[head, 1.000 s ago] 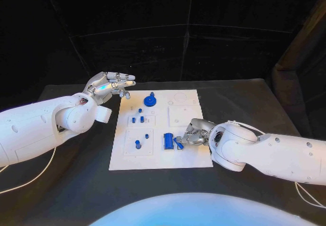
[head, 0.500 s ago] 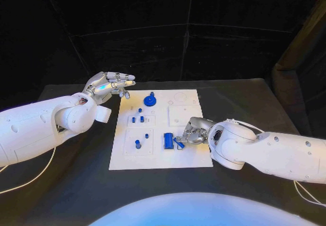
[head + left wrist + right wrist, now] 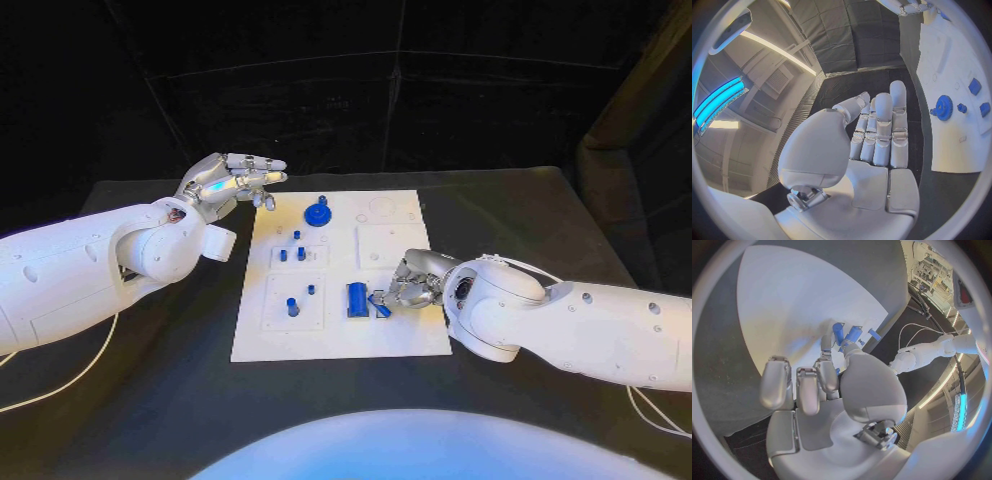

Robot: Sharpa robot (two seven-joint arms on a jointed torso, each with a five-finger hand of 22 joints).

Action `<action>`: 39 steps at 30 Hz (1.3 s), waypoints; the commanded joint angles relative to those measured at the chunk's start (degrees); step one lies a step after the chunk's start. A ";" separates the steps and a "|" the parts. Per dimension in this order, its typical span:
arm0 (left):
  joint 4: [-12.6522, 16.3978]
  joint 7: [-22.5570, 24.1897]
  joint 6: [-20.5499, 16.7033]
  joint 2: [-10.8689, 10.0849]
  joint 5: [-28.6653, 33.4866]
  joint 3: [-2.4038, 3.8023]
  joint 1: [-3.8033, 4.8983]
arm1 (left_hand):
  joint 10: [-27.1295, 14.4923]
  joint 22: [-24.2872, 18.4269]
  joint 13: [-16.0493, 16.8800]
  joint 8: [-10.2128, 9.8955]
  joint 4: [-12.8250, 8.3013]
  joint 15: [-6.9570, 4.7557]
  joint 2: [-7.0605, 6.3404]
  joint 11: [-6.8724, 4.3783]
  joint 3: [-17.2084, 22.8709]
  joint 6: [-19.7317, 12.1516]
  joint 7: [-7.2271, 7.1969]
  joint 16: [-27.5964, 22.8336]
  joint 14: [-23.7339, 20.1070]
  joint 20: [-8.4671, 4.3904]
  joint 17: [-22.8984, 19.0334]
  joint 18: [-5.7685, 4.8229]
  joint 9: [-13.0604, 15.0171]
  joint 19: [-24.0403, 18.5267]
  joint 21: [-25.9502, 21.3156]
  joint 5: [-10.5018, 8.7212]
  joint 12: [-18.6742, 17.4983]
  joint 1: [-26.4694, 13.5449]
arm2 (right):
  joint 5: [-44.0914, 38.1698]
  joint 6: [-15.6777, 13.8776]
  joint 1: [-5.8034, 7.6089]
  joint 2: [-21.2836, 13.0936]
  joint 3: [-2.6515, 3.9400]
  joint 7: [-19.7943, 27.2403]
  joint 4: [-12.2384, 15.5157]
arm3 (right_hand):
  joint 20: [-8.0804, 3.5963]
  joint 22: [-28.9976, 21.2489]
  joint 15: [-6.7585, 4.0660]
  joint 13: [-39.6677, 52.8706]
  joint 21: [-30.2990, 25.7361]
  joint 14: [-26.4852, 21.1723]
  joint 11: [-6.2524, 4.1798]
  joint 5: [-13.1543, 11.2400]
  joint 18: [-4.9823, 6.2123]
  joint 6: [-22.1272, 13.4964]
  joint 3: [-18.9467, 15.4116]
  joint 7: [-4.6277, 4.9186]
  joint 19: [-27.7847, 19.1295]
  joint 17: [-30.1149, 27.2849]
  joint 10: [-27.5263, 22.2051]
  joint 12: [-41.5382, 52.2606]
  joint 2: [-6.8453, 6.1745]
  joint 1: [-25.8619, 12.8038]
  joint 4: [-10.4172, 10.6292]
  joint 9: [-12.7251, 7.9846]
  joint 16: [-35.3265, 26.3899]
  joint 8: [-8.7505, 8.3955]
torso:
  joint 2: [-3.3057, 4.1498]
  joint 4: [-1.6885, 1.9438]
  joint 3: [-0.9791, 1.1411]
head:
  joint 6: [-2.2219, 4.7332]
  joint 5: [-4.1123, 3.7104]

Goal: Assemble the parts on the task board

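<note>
Working low over the near right part of the task board (image 3: 335,340), the right hand (image 3: 408,283) had its fingers curled down at a small blue part (image 3: 381,308) lying just beside a taller blue block (image 3: 356,299). Whether the fingers actually pinched that small part could not be told; the right wrist view showed the fingers bunched above the blue pieces without making the contact clear. The left hand (image 3: 231,180) hung above the table just off the board's far left corner, fingers held straight and side by side, holding nothing. A blue gear (image 3: 319,212) sat at the far end of the board, with 2 or 3 small blue pegs (image 3: 293,253) in the middle-left and 1 short and 1 taller peg (image 3: 293,306) in the near-left panel.

The likeliest trouble, as I judged it, lay in the crowding: the small part sat touching or nearly touching the block, so a finger closing on one could shove the other out of place. A shallow fingertip hold could also let the part twist or drop when lifted.
</note>
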 commanded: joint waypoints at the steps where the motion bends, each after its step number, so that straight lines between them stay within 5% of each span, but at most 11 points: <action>1: 0.02 0.14 0.67 0.07 0.21 0.05 0.09 | -0.36 -0.07 -0.05 0.20 -0.03 -0.06 0.31 0.13 -0.25 -0.22 0.36 -0.12 -0.31 0.16 -0.09 0.76 -0.08 -0.38 -0.36 -0.21 0.22 0.41 | -2.57 -0.70 0.05 -0.03 0.00 0.56 0.15 | 0.05 -0.04 0.03 0.52 0.16 4.88 0.35 -1.01 -0.63 0.11 -1.20 0.18 0.07 8.64 0.15 -0.59 -0.70 -0.24 0.21 0.11 -0.06 -0.41 | 0.00 0.01 -0.02 | -0.07 0.03; 18: -0.05 -0.08 0.99 0.11 0.21 0.04 0.09 | -0.43 -0.08 -0.07 0.20 0.00 -0.04 0.31 0.16 -0.30 -0.27 0.38 -0.12 -0.34 0.17 -0.12 0.75 -0.09 -0.41 -0.39 -0.21 0.24 0.34 | -6.55 0.82 0.04 0.34 0.00 1.42 0.09 | 0.31 -0.59 0.41 -0.02 -0.25 4.74 0.85 -2.91 -0.52 -1.29 -4.28 0.76 -0.29 7.99 -0.51 -1.92 -2.01 0.64 0.34 0.01 -0.45 -1.29 | 0.02 0.02 -0.02 | -0.24 0.29; 39: -0.02 -0.26 1.21 0.10 0.21 0.03 0.09 | -0.55 -0.10 -0.10 0.20 0.03 0.00 0.35 0.18 -0.38 -0.35 0.39 -0.12 -0.41 0.20 -0.18 0.74 -0.10 -0.47 -0.44 -0.20 0.29 0.26 | -8.90 6.16 0.04 1.22 0.00 -0.20 -0.78 | 0.42 -0.30 0.39 0.05 -0.23 4.78 0.75 -0.55 -0.55 -1.14 -3.97 0.67 -0.22 8.09 -0.76 -2.35 0.05 8.22 -3.78 -0.01 -0.45 -1.72 | 0.00 -0.03 -0.02 | -0.40 0.38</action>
